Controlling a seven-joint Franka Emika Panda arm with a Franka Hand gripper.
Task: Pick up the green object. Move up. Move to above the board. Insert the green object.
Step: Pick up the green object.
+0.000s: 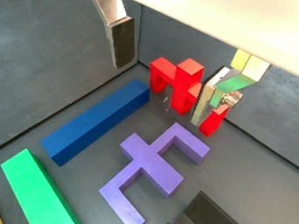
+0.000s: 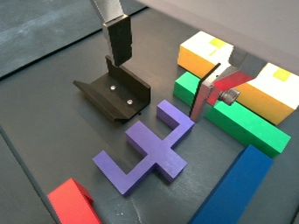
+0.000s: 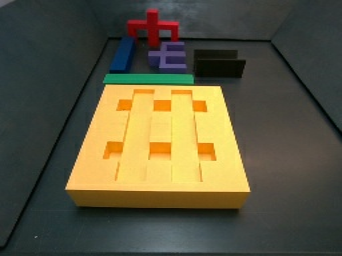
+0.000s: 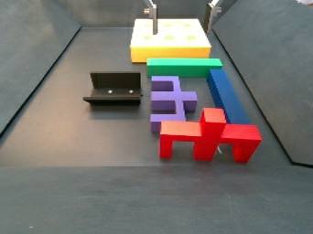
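The green bar [image 4: 185, 65] is seen lying crosswise against the board's [image 4: 171, 39] near edge; the gripper [image 4: 181, 7] hangs above the pieces beside the board, fingers apart, empty.

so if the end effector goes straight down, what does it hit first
Most likely the purple cross-shaped piece, since the line of the open end effector runs onto it in both wrist views. Depth is unclear, though.

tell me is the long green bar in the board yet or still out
Out: the long green rectangular bar lies flat on the floor against the orange-yellow grooved board. The hand is above, empty.
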